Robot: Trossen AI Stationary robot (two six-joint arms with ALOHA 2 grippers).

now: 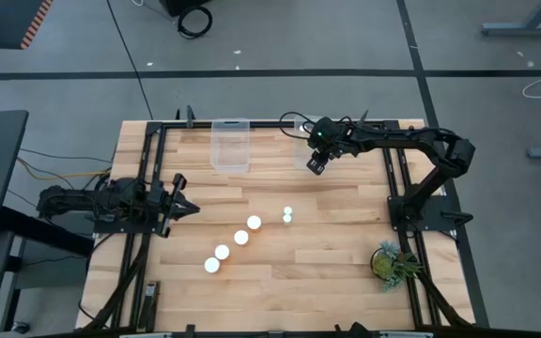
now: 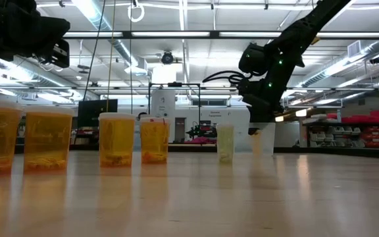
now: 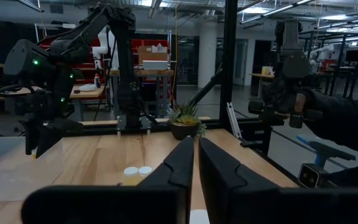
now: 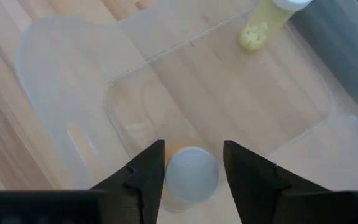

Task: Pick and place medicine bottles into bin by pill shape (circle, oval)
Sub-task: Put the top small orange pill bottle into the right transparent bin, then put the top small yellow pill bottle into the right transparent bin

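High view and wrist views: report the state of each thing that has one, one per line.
left pincer: shut, empty, at the table's left edge.
right pincer: over the clear bin, a bottle at its tip; grip unclear.
bottle at the tip: capped, upright.
bottle in the bin: standing upright.
bottles on the table: upright, capped, in a slanted row.

Grey concrete floor (image 1: 280, 38) with dark seam lines; ceiling strip lights (image 2: 176, 34); red storage shelving (image 2: 367, 128); workbench (image 3: 148, 71) with cardboard box; black cable coil (image 1: 195, 19).
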